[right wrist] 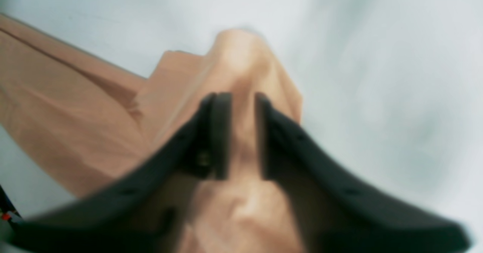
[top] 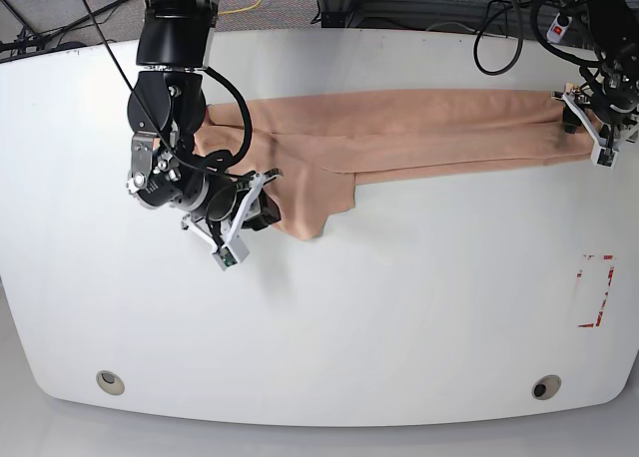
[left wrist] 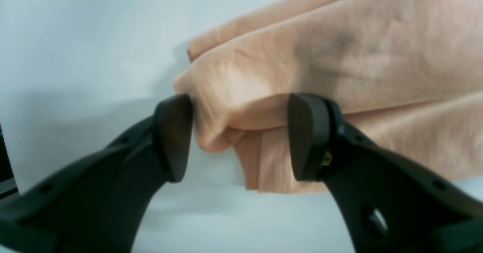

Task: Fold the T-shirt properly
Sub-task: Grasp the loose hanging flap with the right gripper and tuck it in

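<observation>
The peach T-shirt (top: 419, 128) lies stretched in a long band across the far part of the white table (top: 399, 327). At its left end a folded flap hangs toward the front. My right gripper (top: 262, 206) is at that flap. In the right wrist view its jaws (right wrist: 241, 132) stand narrow, with the T-shirt (right wrist: 56, 106) lying loose below them. My left gripper (top: 599, 138) is at the band's far right end. In the left wrist view it (left wrist: 239, 132) stands wide, straddling a bunched fold of the T-shirt (left wrist: 377, 57). The yellow print is hidden.
A red tape mark (top: 596, 289) is on the table near its right edge. Two round fittings (top: 110, 382) (top: 545, 387) sit near the front edge. Cables (top: 499, 28) run along the back, behind the table.
</observation>
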You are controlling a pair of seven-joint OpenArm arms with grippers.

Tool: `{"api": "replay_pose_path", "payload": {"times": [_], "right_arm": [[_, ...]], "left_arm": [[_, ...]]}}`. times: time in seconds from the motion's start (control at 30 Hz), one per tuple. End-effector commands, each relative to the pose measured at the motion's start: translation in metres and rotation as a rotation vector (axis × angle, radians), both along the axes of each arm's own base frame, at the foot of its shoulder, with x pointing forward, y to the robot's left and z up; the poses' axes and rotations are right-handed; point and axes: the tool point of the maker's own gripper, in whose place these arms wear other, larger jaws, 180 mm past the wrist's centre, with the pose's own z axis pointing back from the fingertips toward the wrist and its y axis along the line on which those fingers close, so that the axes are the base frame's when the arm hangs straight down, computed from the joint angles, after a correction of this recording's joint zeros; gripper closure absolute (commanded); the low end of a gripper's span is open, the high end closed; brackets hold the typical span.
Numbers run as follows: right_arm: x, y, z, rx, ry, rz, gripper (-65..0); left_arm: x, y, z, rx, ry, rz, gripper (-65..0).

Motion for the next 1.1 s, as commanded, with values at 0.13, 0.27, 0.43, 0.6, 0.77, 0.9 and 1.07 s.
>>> {"api": "replay_pose_path", "payload": {"times": [0.13, 0.27, 0.43, 0.6, 0.77, 0.9, 1.07], "right_arm": [[0.036, 0.004, 0.004, 0.092, -0.040, -0.034, -37.4], [0.047, -0.004, -0.015, 0.114, 0.014, -0.056, -36.3], [0.053, -0.005, -0.033, 0.154, 0.052, -0.089, -36.5], [0.049, 0.001, -0.039, 0.154, 0.063, -0.075, -36.5], [0.038, 0.021, -0.045, 0.138, 0.082, -0.010, -36.3], [0.033, 0.028, -0.048, 0.151, 0.091, -0.006, -35.2], [0.034, 0.029, -0.047, 0.155, 0.086, -0.007, -17.6]], "left_arm": [[0.009, 0.006, 0.013, 0.020, -0.039, -0.008, -37.2], [0.010, 0.005, 0.013, 0.020, -0.043, -0.009, -37.2], [0.010, 0.005, 0.013, 0.019, -0.044, -0.008, -37.2], [0.010, 0.006, 0.013, 0.018, -0.044, -0.005, -37.2], [0.010, 0.005, 0.013, 0.017, -0.044, -0.006, -37.2], [0.010, 0.005, 0.014, 0.018, -0.045, -0.006, -37.2], [0.010, 0.005, 0.013, 0.017, -0.045, -0.008, -37.2]]}}
